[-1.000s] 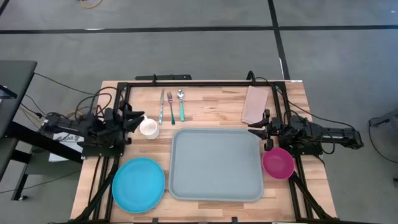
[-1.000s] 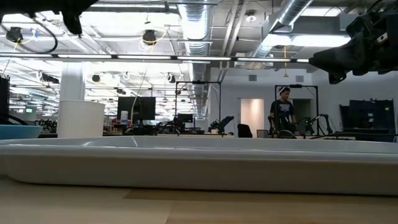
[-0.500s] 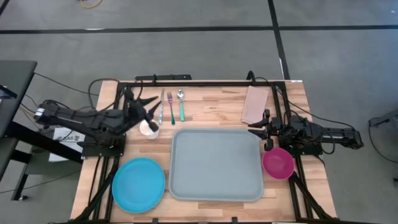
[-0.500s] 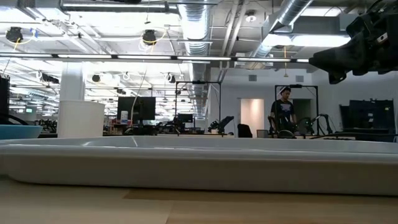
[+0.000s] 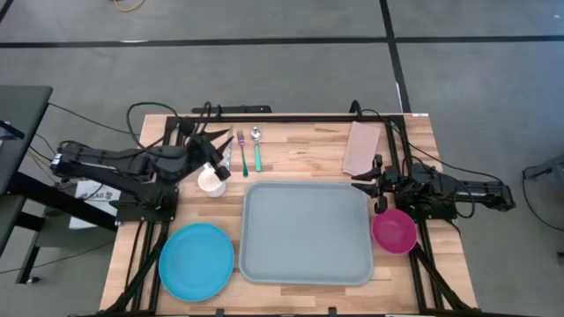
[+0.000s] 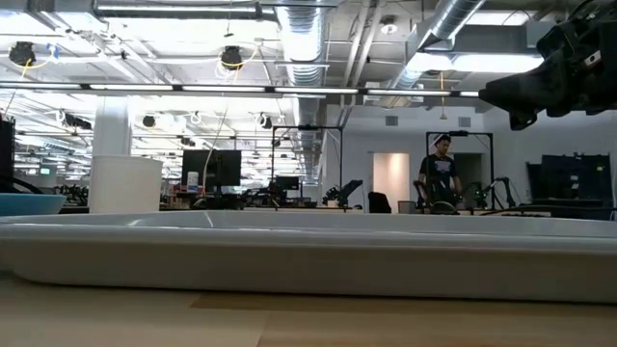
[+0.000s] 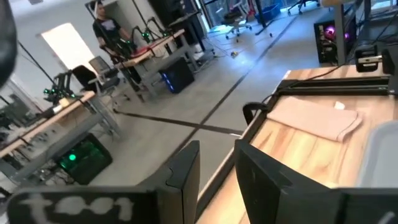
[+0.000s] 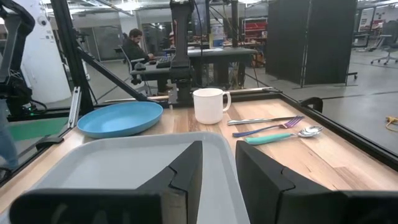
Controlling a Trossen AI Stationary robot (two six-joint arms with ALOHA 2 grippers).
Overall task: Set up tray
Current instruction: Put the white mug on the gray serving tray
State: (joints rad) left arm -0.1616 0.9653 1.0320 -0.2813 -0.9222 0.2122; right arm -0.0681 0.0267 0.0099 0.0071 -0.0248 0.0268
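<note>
So the left claw [image 5: 222, 146] is swinging out from the table [image 5: 300, 150] edge, now hanging fingers spread over the knife [image 5: 228, 150] beside the white mug [image 5: 211, 180], probably starting on cutlery. The tray [image 5: 306, 232] is sitting empty mid-table. The right claw [image 5: 359, 182] is waiting at its corner, slightly spread.

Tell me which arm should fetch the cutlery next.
Left. Its gripper hovers open right beside the knife, fork and spoon. The right gripper waits across the tray, farther off.
</note>
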